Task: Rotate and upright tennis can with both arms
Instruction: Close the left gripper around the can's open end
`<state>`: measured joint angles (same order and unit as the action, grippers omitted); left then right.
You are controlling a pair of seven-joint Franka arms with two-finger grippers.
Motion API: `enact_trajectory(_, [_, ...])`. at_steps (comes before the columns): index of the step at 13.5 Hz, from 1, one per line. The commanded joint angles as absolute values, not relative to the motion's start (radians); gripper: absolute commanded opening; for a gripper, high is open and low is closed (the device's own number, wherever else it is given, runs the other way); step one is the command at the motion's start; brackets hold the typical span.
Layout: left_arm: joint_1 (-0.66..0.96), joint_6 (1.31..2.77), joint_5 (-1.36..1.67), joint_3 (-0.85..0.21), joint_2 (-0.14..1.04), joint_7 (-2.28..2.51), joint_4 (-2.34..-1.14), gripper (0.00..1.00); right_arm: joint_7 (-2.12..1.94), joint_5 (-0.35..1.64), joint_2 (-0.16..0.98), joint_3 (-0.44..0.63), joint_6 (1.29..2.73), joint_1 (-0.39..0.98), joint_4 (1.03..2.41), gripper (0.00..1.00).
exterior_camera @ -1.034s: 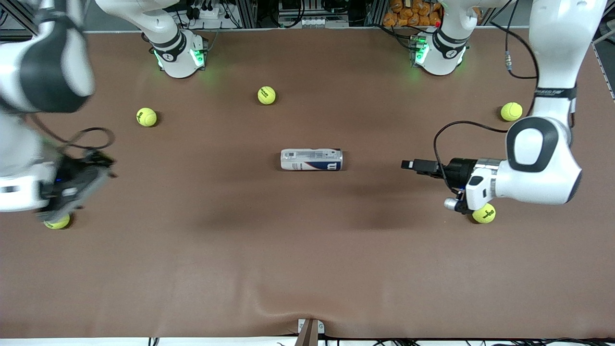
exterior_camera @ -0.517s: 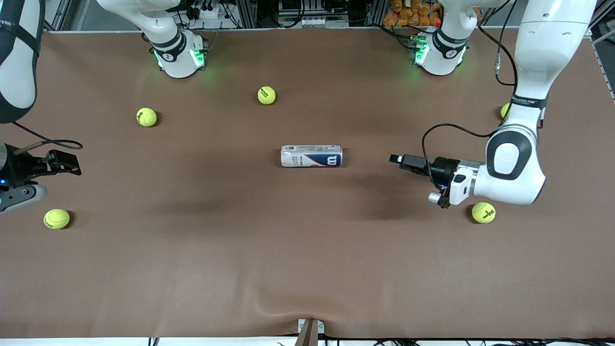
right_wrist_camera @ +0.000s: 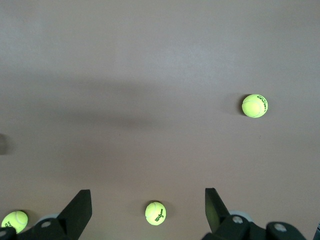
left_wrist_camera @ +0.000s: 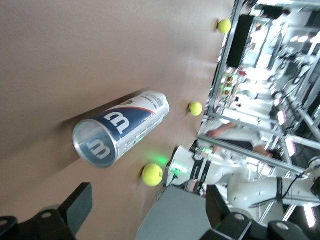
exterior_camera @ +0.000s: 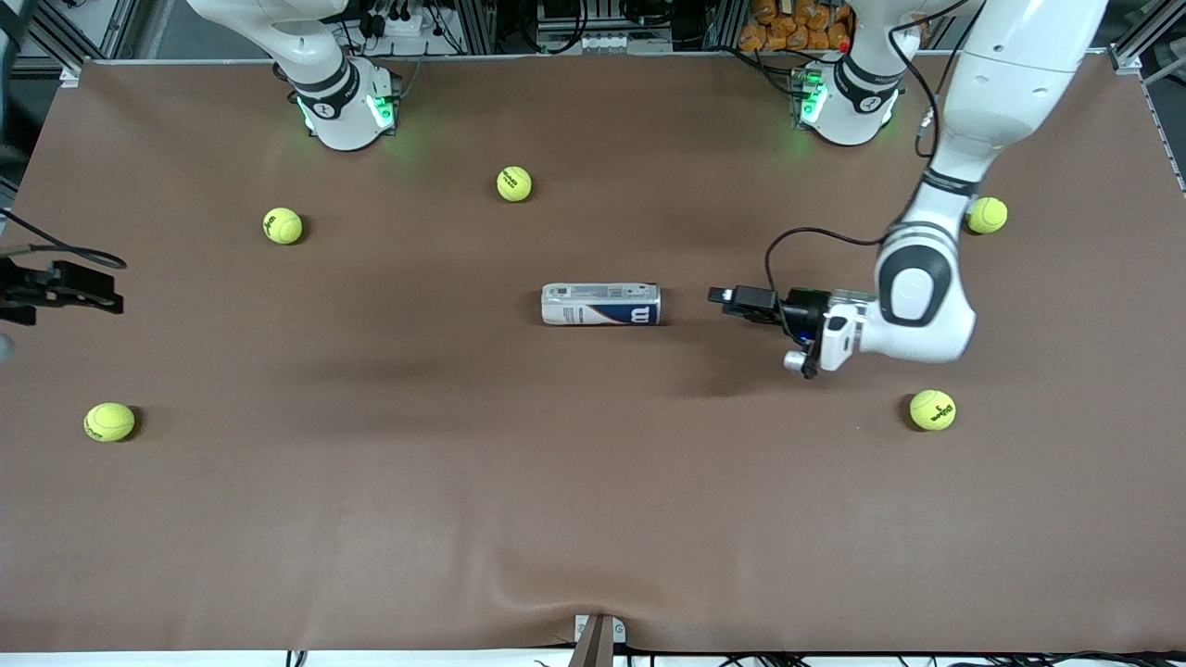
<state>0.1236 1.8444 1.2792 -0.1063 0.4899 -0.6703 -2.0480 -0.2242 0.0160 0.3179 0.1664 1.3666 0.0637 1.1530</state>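
Lying on its side at mid-table, the tennis can (exterior_camera: 600, 305) has its long axis running between the two arm ends, with bare brown table (exterior_camera: 593, 519) on every side of it. Your left gripper (exterior_camera: 728, 297) sits level with the can's W end, at the can's 3 o'clock in the front view, near it but not touching, fingers spread wide and grasping nothing. In the left wrist view the can's clear round end (left_wrist_camera: 95, 145) faces you between the two black fingers (left_wrist_camera: 75, 205).

Your right gripper (exterior_camera: 83, 289) is out at the table's edge at the right arm's end, at the can's 9 o'clock and well apart from it, likewise spread and empty.

Five tennis balls ring the can, all well clear of it: one at 11 o'clock (exterior_camera: 514, 183), one at 10 o'clock (exterior_camera: 283, 225), one at 8 o'clock (exterior_camera: 109, 421), one at 2 o'clock (exterior_camera: 987, 215) beside the left arm's forearm, and one at 4 o'clock (exterior_camera: 932, 409) just below the left wrist. You have a wide open band of cloth from the can down to the table's edge nearest the front camera, where the cloth puckers slightly around a small bracket (exterior_camera: 598, 635).
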Motion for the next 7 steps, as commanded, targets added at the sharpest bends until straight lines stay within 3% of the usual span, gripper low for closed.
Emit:
enact_trajectory(1, [0.121, 1.96, 1.371, -0.158, 0.428, -0.707, -2.152, 1.0, -0.119, 0.041, 0.233, 0.155, 1.405, 0.054, 1.257, 1.0])
enact_trajectory(3, [0.123, 2.028, 1.397, -0.187, 0.426, -0.709, -2.161, 1.0, -0.088, 0.041, 0.19, 0.153, 1.436, 0.058, 1.319, 1.0])
enact_trajectory(7, [0.17, 2.097, 1.46, -0.193, 0.465, -0.764, -2.155, 1.0, -0.046, 0.032, 0.028, 0.152, 1.592, 0.077, 1.572, 1.0])
